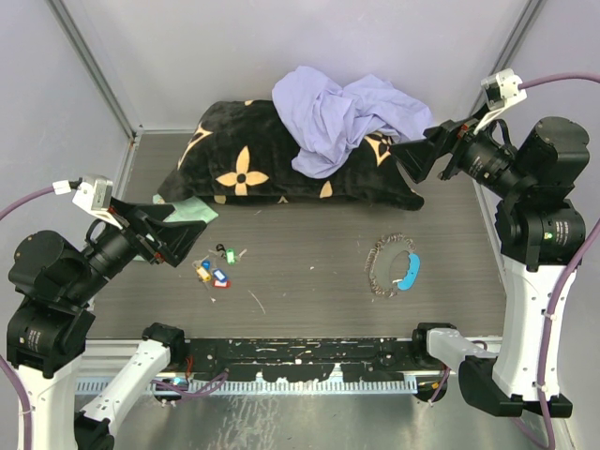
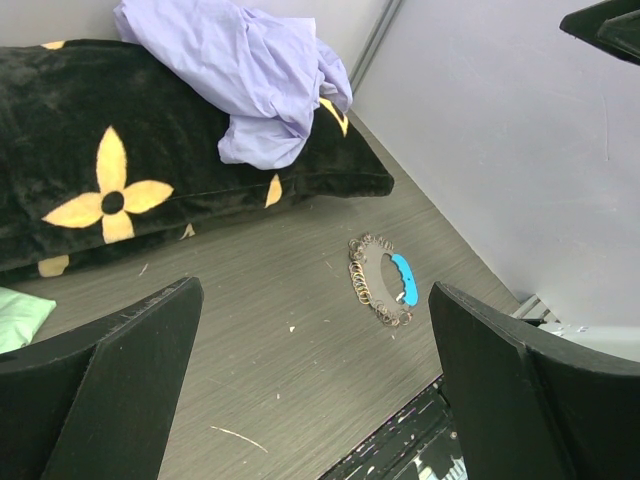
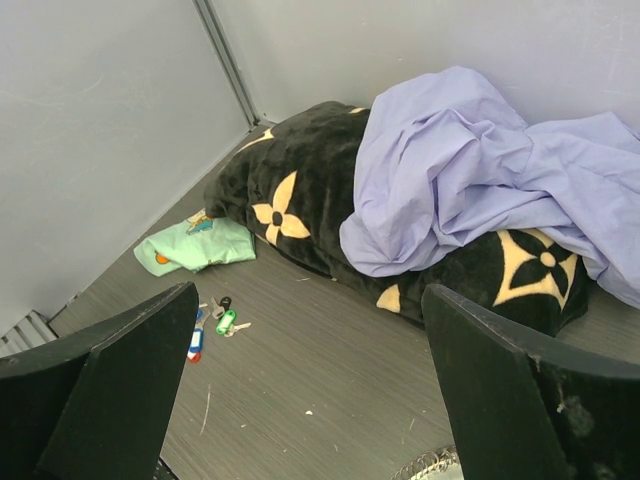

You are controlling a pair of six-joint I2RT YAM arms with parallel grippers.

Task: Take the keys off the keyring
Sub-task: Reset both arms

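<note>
The keyring (image 1: 392, 267) is seen lying flat on the right part of the worktop (image 1: 309, 239), as a loop of silver chain with a light-blue crescent piece (image 1: 412, 270) on its right side. No keys can be made out on it. The keys (image 1: 215, 269) are found in a small loose cluster on the left part of the worktop, well apart from the keyring; green, yellow, blue and red tags can be told among them.

The left gripper (image 1: 186, 238) is held above the worktop just left of the keys, its jaws spread wide and nothing between them. In the left wrist view the keyring (image 2: 379, 281) is framed between the two fingers (image 2: 105, 400), far beyond them. The right gripper (image 1: 411, 159) is raised at the far right, beside the right end of a black pillow (image 1: 253, 159) with tan flower shapes; its jaws are likewise wide apart and empty.

The pillow is laid along the far side, and a lavender cloth (image 1: 342, 112) is heaped over its right half. A mint-green cloth (image 1: 194, 212) is tucked at the pillow's near left corner, near the keys.
</note>
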